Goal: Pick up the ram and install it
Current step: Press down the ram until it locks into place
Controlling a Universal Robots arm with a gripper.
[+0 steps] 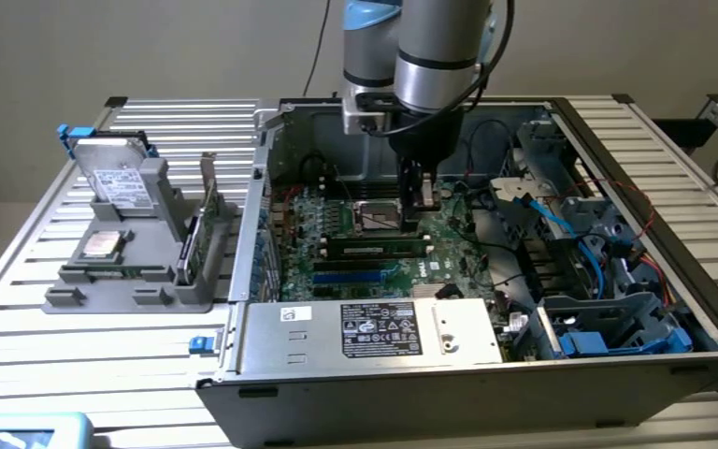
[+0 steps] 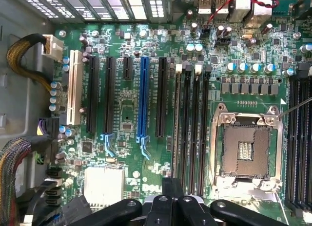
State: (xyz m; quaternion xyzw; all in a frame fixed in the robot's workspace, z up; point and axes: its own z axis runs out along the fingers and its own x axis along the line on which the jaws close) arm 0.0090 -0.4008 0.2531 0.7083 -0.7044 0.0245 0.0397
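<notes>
Exterior view shows the ram inside the open computer case. It stands on its long edge in one of the memory slots of the motherboard, just beside the empty processor socket. Its long axis runs from the exterior view's left to its right, along the slots, with the labelled face turned toward the power supply. It stands upright and level, so I judge that it is already set in the slot; whether the latches are locked I cannot tell.

The end effector hangs near the ram's end at the exterior view's right, close to the socket. Its fingers are closed together and I see nothing between them. I think closed fingers serve to press on the top edge, not to grip.

Outside the case, a grey fixture on the tabletop carries a hard drive, a processor chip and an upright expansion card.
</notes>
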